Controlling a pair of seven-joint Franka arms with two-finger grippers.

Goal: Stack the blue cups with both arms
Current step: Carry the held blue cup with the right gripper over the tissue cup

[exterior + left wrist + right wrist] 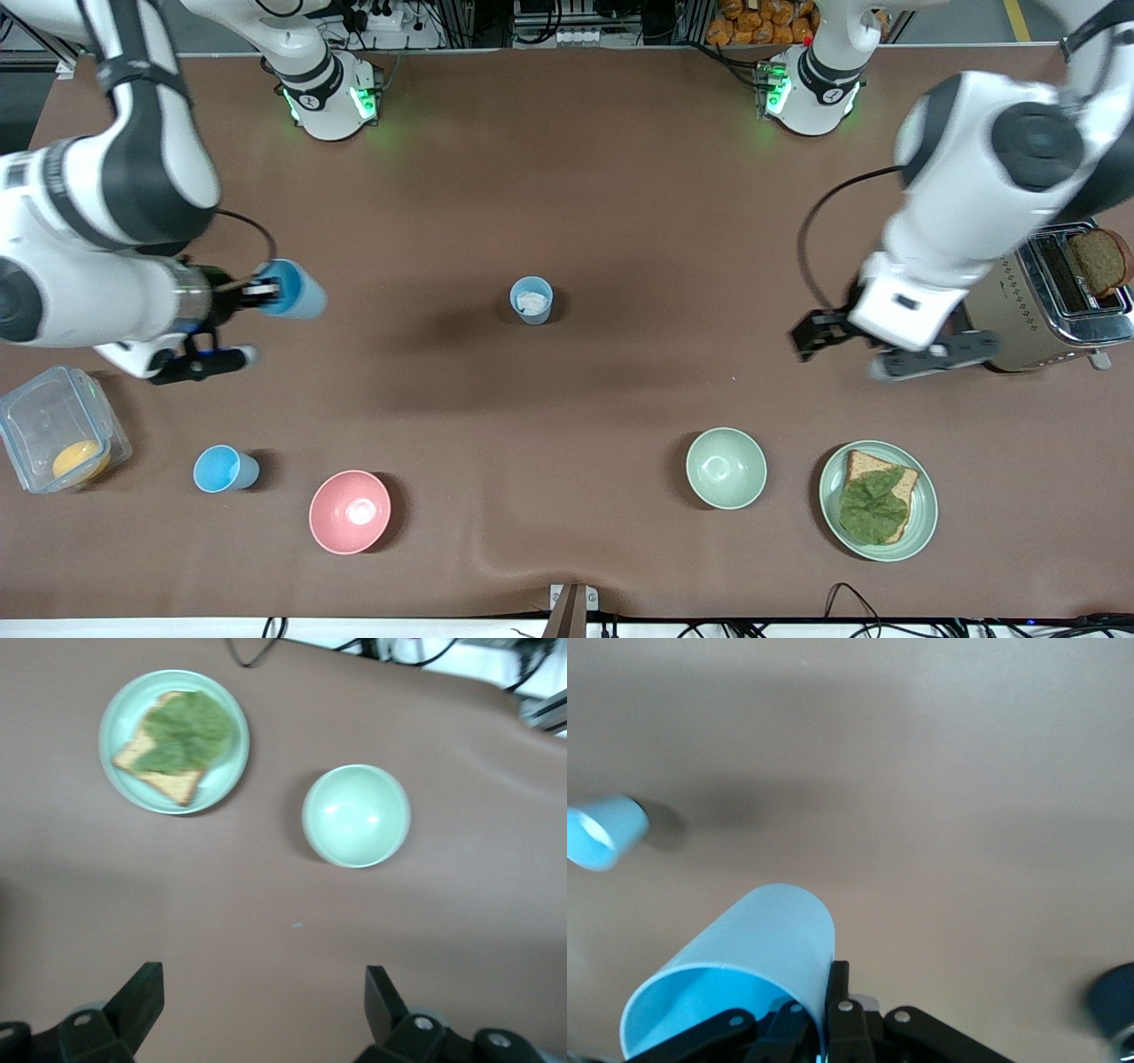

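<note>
My right gripper (pixel 268 289) is shut on the rim wall of a bright sky-blue cup (pixel 297 290) and holds it tilted on its side in the air, over the table at the right arm's end. In the right wrist view the fingers (pixel 837 979) pinch this cup's wall (pixel 753 948). A paler grey-blue cup (pixel 532 299) stands upright at the table's middle. Another bright blue cup (pixel 226 468) stands beside the pink bowl; a blue cup on the table (pixel 602 831) shows in the right wrist view. My left gripper (pixel 811 335) is open and empty in the air over bare table; its fingers (pixel 133 1001) stand wide apart.
A pink bowl (pixel 349 511) and a pale green bowl (pixel 726 467) sit near the front edge. A green plate (pixel 921 505) holds bread with lettuce. A toaster (pixel 1054 306) with bread stands at the left arm's end. A clear box (pixel 53 425) stands at the right arm's end.
</note>
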